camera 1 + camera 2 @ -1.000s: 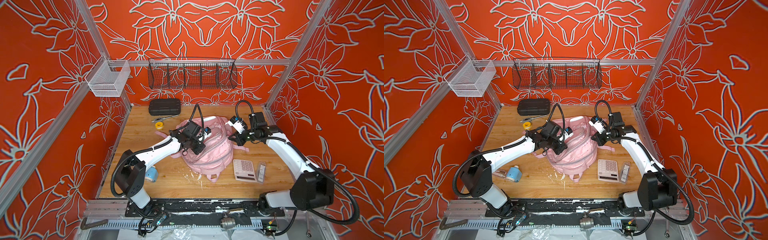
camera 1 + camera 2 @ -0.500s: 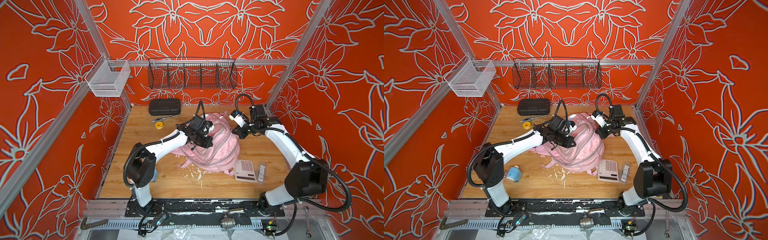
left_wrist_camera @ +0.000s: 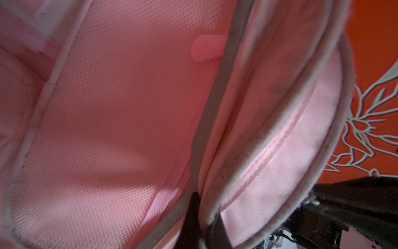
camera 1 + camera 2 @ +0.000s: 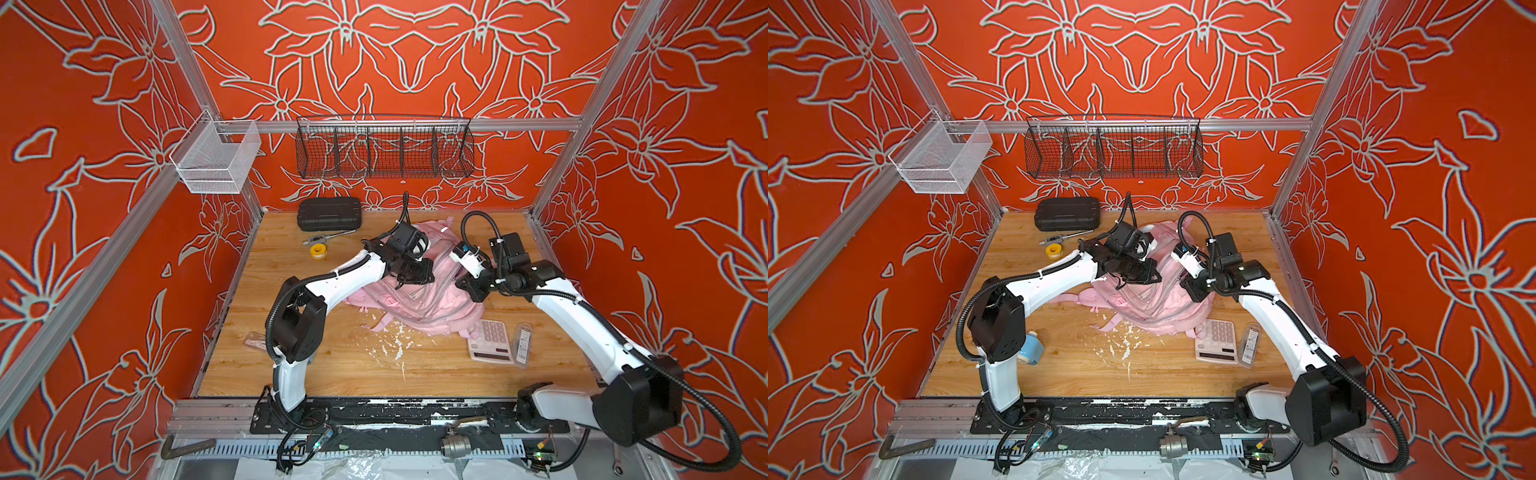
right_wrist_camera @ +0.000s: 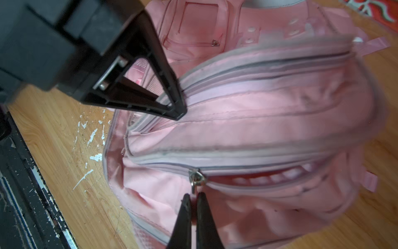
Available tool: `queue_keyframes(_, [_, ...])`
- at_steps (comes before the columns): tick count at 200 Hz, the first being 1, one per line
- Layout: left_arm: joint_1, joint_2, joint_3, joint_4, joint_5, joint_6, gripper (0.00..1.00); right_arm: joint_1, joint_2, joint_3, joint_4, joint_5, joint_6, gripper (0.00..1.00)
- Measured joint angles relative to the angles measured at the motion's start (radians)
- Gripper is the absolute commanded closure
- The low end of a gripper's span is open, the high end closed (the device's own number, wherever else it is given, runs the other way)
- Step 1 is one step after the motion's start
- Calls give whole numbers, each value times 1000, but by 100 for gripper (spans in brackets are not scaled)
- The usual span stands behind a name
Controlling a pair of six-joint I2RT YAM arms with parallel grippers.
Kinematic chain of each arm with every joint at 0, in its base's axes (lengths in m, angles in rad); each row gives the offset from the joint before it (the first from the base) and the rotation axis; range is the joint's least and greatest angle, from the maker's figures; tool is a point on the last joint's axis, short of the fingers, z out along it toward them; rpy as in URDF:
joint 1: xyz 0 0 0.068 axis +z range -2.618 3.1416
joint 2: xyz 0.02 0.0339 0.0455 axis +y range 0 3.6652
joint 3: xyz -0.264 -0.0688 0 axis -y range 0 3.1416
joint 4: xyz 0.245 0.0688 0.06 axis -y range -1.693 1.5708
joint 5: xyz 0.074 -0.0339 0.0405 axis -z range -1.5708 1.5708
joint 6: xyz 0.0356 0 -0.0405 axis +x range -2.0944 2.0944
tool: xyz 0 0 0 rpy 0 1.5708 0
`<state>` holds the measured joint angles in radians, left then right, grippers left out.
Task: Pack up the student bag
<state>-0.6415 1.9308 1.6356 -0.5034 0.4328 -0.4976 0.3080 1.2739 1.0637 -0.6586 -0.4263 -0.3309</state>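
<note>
Both top views: the pale-pink student bag (image 4: 432, 301) slumps at centre frame on a white-flecked wooden tabletop (image 4: 332, 365) between orange floral walls (image 4: 83, 166), behind the tips of the left gripper (image 4: 415, 275). Left wrist view: pink mesh lining (image 3: 107, 107), grey-trimmed fabric folds, some orange wall and black gripper parts. Right wrist view: left gripper clamped on a zip edge (image 5: 237, 84), right gripper (image 5: 195, 200) pinching the zipper pull (image 5: 195, 177).

We note student bag (image 4: 436, 305): pale-pink soft backpack, grey-white zipper trims, slumped on table (image 4: 332, 374), rear of centre; one zipper (image 5: 197, 176) partway open; straps splayed.
</note>
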Motion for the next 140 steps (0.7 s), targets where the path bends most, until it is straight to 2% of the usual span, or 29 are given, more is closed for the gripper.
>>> queue_keyframes(43, [7, 31, 74, -13, 8, -69, 100, 12, 0, -39, 67, 0, 51, 100])
queue_keyframes(60, [12, 31, 75, -16, 5, -60, 67, 12, 0, -38, 80, 1, 53, 100])
queue_keyframes(76, [14, 27, 73, -12, -3, -45, 52, 12, 0, -38, 74, 4, 50, 100])
queue_keyframes(103, [14, -26, 18, -11, -48, 64, 28, 9, 0, -27, 53, 9, 32, 100])
queue_keyframes(113, [14, -60, -17, -12, -61, 136, 24, 3, 1, -14, 42, 9, 23, 100])
queue_keyframes(140, [10, -137, -108, -14, -100, 303, 21, -21, 7, 28, 16, 7, -3, 100])
